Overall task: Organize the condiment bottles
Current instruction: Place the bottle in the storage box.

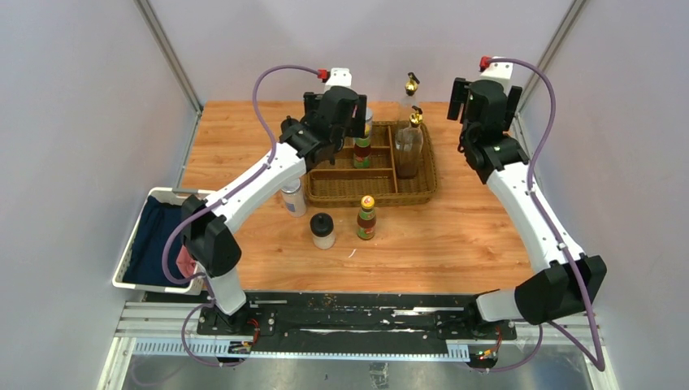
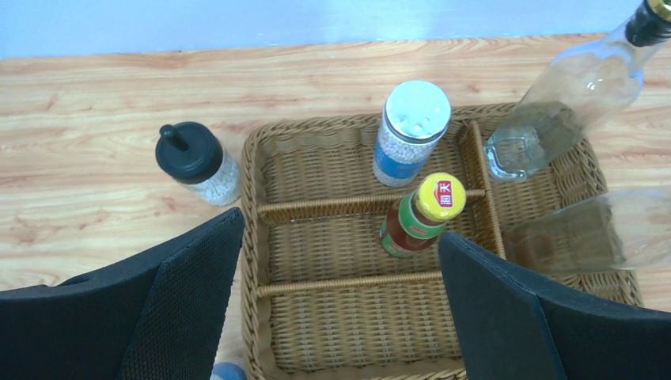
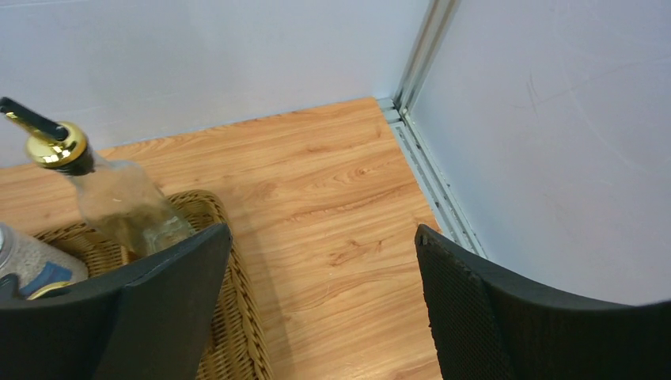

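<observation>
Nearest, between the table's [image 1: 455,244] near edge and the tray [image 1: 370,193], three things stand in the open: a jar [image 1: 322,231], a sauce bottle [image 1: 366,218] just beside it, and a shaker [image 1: 293,197] close under the left arm [image 1: 260,175]. Further in, the left gripper [image 1: 336,118] hangs over the tray's far-left part, fingers spread wide and grasping nothing. A second sauce bottle [image 2: 419,218] stands on its own in the middle slot beneath it, with a second shaker [image 2: 411,131] in the slot behind. A cruet [image 1: 409,142] stands in the long right slot. The right gripper [image 1: 486,101] hovers off the tray's right side, toward the table's far right corner, also spread and empty.

I'd say loading is partway done and this is a gap between placements. Next, the left arm should rise clear of the bottle tops, come to the near side and straddle one upright bottle squarely so it doesn't tip.

From above, the arm hides what the left wrist camera shows: another jar [image 2: 198,162] on the table just left of the tray. The right wrist camera shows a second cruet [image 3: 111,198] at the tray's far rim, though I can't tell whether it sits inside
</observation>
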### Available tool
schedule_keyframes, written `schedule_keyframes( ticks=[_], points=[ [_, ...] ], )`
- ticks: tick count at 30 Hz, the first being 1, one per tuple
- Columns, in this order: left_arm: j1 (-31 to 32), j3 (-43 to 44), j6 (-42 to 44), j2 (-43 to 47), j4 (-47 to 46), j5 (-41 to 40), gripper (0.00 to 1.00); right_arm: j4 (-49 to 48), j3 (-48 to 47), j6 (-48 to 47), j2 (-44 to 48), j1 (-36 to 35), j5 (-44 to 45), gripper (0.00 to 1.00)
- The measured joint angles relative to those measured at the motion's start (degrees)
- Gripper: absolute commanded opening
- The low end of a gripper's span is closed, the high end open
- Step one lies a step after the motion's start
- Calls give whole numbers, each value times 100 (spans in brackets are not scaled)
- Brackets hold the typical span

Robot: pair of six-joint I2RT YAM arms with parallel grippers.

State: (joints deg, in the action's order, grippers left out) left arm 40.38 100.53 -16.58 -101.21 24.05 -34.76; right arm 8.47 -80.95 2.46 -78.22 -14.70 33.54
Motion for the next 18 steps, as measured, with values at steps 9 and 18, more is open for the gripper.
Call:
schedule_keyframes(
  ticks=[9, 18],
  points=[
    [2, -404, -450, 304, 181, -157, 100, 188, 149, -42, 452, -645, 146, 89],
    [249, -566, -616, 387, 275, -229, 100, 452, 745, -83, 1097, -1797, 411, 87]
  ],
)
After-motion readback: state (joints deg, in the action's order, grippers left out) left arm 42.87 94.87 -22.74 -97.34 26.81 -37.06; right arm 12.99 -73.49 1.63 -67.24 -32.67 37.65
